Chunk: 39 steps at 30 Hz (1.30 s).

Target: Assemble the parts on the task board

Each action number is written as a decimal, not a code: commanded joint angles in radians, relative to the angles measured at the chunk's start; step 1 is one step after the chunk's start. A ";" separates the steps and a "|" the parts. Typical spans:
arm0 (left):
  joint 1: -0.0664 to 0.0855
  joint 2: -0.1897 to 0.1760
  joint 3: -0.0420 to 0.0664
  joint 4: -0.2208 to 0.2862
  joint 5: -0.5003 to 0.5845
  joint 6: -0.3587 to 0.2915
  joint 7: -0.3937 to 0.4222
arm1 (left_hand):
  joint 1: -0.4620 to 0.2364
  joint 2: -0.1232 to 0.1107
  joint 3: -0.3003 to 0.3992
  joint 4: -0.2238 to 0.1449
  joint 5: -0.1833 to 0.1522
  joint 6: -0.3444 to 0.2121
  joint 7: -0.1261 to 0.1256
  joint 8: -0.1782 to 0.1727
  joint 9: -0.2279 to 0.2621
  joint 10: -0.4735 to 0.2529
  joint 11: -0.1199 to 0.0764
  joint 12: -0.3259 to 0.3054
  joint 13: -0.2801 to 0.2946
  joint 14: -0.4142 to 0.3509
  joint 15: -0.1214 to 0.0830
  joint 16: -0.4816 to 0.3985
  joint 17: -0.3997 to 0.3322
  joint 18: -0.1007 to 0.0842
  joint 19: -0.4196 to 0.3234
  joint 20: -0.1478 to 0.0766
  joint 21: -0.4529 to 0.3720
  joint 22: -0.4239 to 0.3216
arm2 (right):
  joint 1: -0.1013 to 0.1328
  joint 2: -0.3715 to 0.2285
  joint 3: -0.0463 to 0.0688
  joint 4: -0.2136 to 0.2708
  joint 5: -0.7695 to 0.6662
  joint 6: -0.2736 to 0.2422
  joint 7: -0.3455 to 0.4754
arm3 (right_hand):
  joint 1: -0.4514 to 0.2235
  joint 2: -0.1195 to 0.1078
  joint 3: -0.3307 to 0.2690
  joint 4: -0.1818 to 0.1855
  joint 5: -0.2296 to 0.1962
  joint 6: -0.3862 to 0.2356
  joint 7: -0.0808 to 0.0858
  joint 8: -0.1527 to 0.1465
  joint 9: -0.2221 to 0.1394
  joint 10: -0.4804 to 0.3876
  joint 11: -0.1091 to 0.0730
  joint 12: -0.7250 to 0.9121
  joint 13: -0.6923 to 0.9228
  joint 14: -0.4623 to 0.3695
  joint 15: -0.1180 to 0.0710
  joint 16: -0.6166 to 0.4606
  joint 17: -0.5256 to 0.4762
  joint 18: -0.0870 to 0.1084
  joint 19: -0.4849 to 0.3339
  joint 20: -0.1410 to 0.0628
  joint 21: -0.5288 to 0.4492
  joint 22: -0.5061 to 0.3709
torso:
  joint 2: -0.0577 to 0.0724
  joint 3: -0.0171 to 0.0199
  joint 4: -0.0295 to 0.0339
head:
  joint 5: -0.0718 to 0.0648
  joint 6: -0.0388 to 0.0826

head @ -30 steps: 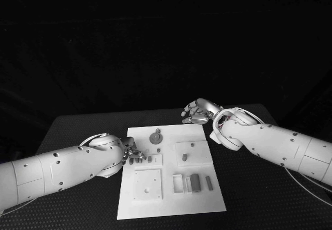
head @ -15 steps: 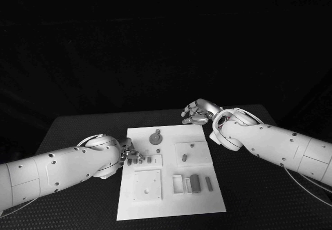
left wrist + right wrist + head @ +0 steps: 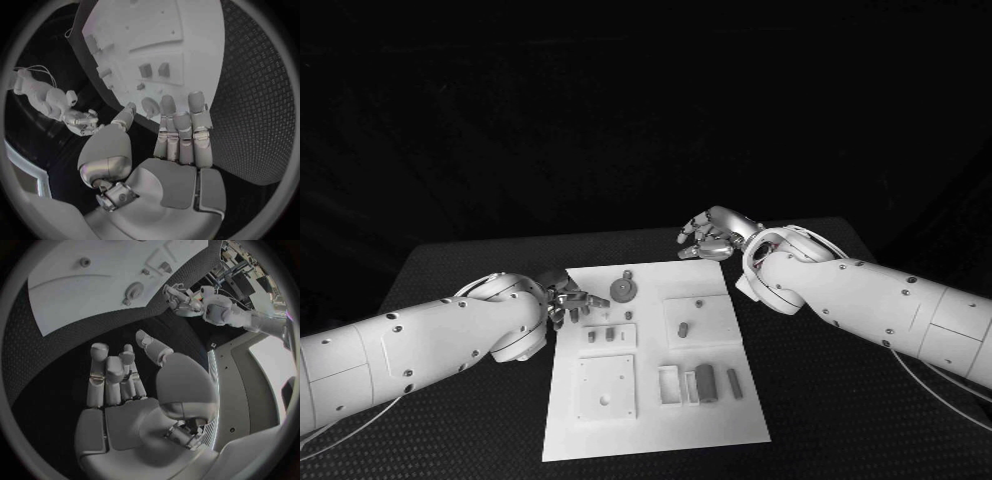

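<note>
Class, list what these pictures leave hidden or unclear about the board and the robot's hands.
- Head view: left hand fingertips, seen from above; contact with the task board unclear.
- Head view: small parts, too small to identify.
- Left wrist view: the board's far end, cut off by the circle's rim.

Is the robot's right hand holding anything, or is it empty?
Empty. The right hand holds its fingers out, apart, with nothing between them, and it hovers over the black table beyond the far edge of the task board.
</note>
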 commanded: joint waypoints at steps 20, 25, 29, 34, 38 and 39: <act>-0.001 0.107 -0.031 -0.111 -0.296 -0.153 0.568 | 0.480 -0.012 0.200 -0.148 0.033 -0.066 0.065 -0.084 -0.150 -0.128 0.161 -0.452 -0.377 -0.196 0.170 -0.399 -0.149 0.003 -0.212 0.169 -0.297 -0.197 | 0.000 0.003 0.000 -0.003 0.002 0.004 0.005 | -0.011 -0.002 0.000 0.008 -0.005 -0.009 0.005 -0.006 -0.002 0.000 0.004 0.006 -0.001 -0.003 0.004 -0.007 -0.001 0.030 0.006 -0.002 -0.005 0.016 | 0.001 -0.0012 0.0007 | 0.003 0.011; -0.002 0.126 -0.047 -0.120 -0.390 -0.136 0.563 | 0.499 -0.021 0.185 -0.148 0.030 -0.078 0.066 -0.102 -0.172 -0.109 0.156 -0.495 -0.409 -0.143 0.159 -0.371 -0.116 0.023 -0.149 0.159 -0.270 -0.180 | 0.000 0.002 0.000 -0.004 0.002 0.003 0.005 | -0.011 -0.002 0.000 0.008 -0.005 -0.010 0.006 -0.006 -0.002 0.000 0.004 0.006 -0.001 -0.003 0.004 -0.007 -0.001 0.030 0.006 -0.002 -0.005 0.016 | 0.001 -0.0010 0.0006 | 0.001 0.011; -0.007 0.140 -0.051 -0.130 -0.457 -0.116 0.548 | 0.507 -0.031 0.175 -0.147 0.026 -0.081 0.061 -0.109 -0.183 -0.089 0.148 -0.513 -0.423 -0.104 0.149 -0.342 -0.085 0.037 -0.100 0.149 -0.242 -0.157 | 0.000 0.001 0.000 -0.005 0.002 0.004 0.005 | -0.011 -0.002 0.000 0.009 -0.005 -0.010 0.006 -0.006 -0.001 0.000 0.004 0.006 -0.001 -0.003 0.004 -0.007 -0.001 0.030 0.006 -0.002 -0.005 0.016 | 0.001 -0.0020 0.0013 | -0.002 0.009; -0.017 0.154 -0.052 -0.142 -0.496 -0.100 0.524 | 0.507 -0.038 0.153 -0.146 0.021 -0.076 0.060 -0.112 -0.197 -0.062 0.137 -0.531 -0.436 -0.062 0.137 -0.270 -0.027 0.056 -0.044 0.136 -0.188 -0.099 | 0.000 0.003 0.000 -0.004 0.002 0.004 0.005 | -0.011 -0.002 0.000 0.009 -0.005 -0.010 0.006 -0.006 -0.001 0.000 0.004 0.006 -0.001 -0.003 0.004 -0.007 -0.001 0.030 0.006 -0.002 -0.005 0.016 | 0.001 -0.0012 0.0010 | -0.003 0.008; -0.021 0.160 -0.052 -0.150 -0.518 -0.077 0.499 | 0.505 -0.040 0.138 -0.143 0.019 -0.074 0.060 -0.116 -0.211 -0.046 0.129 -0.550 -0.446 -0.017 0.128 -0.148 0.035 0.087 0.021 0.125 -0.103 -0.009 | 0.000 0.003 0.000 -0.004 0.002 0.004 0.005 | -0.011 -0.002 0.000 0.009 -0.005 -0.010 0.006 -0.006 -0.001 0.000 0.004 0.006 -0.001 -0.002 0.004 -0.006 -0.001 0.030 0.006 -0.002 -0.005 0.016 | 0.000 -0.0014 0.0008 | -0.004 0.008; -0.021 0.161 -0.052 -0.153 -0.520 -0.074 0.496 | 0.504 -0.040 0.138 -0.142 0.018 -0.075 0.060 -0.116 -0.214 -0.044 0.129 -0.555 -0.448 -0.014 0.128 -0.128 0.043 0.094 0.028 0.125 -0.088 0.010 | 0.000 0.003 0.000 -0.004 0.002 0.005 0.005 | -0.011 -0.002 0.000 0.009 -0.005 -0.010 0.006 -0.006 -0.001 0.000 0.004 0.006 -0.001 -0.002 0.004 -0.006 -0.001 0.030 0.006 -0.002 -0.005 0.016 | 0.000 -0.0014 0.0008 | -0.004 0.008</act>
